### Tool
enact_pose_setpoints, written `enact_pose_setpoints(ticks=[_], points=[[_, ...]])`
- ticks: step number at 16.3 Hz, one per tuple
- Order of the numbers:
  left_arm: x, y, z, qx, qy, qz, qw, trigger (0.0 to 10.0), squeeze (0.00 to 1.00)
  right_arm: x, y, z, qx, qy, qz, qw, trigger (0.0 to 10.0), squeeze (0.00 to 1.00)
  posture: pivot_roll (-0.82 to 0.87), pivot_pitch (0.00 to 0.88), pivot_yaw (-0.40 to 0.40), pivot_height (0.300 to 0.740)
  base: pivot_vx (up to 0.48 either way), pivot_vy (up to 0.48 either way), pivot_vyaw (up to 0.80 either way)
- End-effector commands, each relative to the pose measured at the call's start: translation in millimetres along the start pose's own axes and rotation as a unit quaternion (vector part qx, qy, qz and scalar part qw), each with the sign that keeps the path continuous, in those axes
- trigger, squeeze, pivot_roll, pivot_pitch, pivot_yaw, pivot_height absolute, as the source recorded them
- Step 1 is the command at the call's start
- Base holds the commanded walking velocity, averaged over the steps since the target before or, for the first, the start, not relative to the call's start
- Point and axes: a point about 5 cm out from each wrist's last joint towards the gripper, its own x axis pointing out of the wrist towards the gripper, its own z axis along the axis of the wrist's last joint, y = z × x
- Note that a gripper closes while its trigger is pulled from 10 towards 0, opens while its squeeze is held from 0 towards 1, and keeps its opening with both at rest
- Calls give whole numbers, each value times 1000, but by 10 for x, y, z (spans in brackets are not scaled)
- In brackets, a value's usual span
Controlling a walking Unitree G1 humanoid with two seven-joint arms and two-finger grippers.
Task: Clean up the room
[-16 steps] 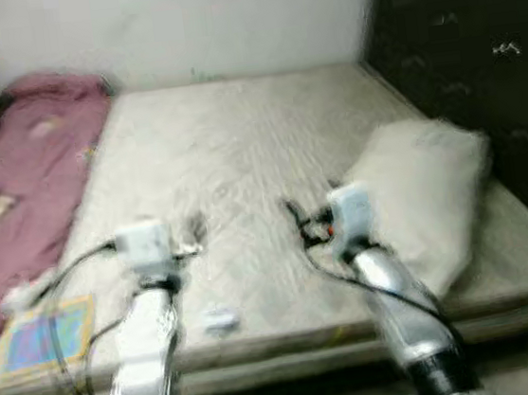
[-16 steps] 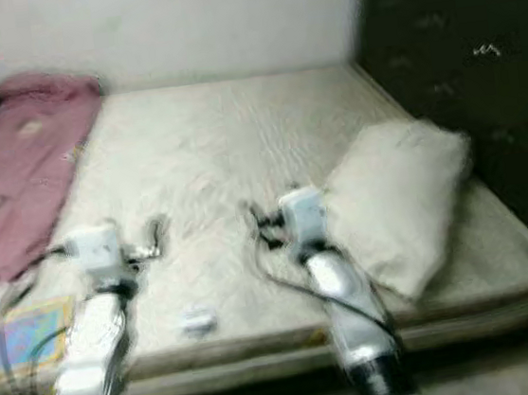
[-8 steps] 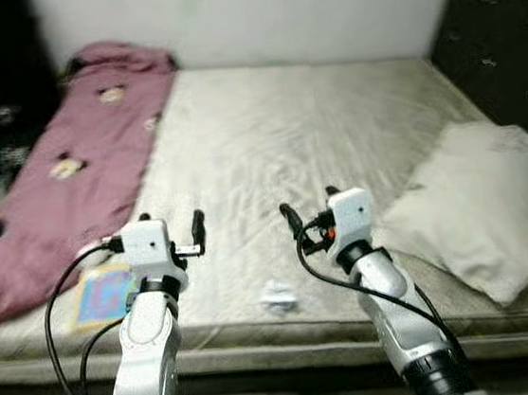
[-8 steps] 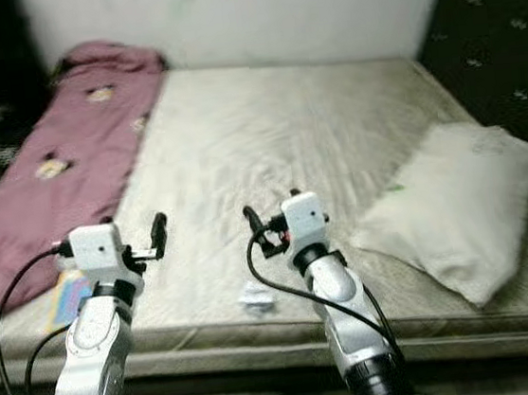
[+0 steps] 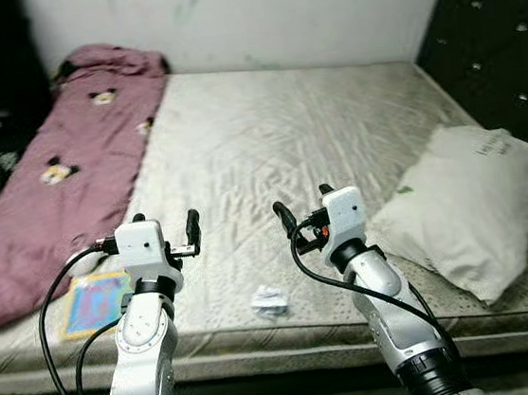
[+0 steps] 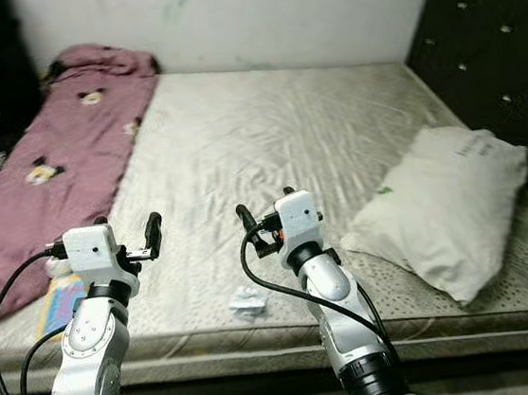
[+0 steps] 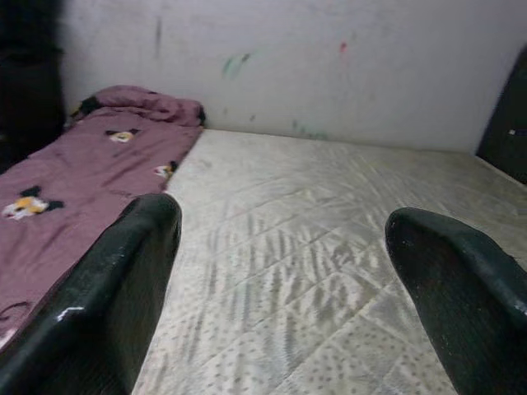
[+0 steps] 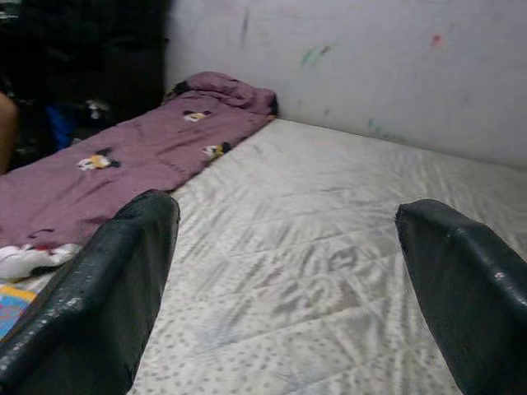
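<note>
— What do we have to tidy here?
— A crumpled white scrap [image 5: 270, 301] near the front edge of the mattress [image 5: 315, 144], between our two arms, and a colourful book [image 5: 95, 302] by the maroon blanket [image 5: 62, 182].
— And our pincers?
— Our left gripper [image 5: 166, 232] and right gripper [image 5: 302, 210] hover above the mattress, fingers spread wide, holding and touching nothing.
— The pillow [image 5: 470, 207]?
— On our right.
</note>
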Motion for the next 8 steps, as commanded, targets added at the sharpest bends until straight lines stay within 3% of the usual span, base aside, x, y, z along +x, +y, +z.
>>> enact_pose_setpoints(ticks=[1,3,8], points=[[15,0,41,-1,-8,-4,1000,10000,0,11,-25,14,-3,-1,-6,1000,10000,0,94,0,-40,740,330,0,0],[20,0,39,-1,-5,-2,1000,10000,0,14,-31,17,-3,-1,-7,1000,10000,0,92,0,-41,740,268,0,0],[34,12,9,10,8,9,1000,10000,0,14,-42,4,-2,4,-18,1000,10000,0,93,0,-42,740,0,0,0]])
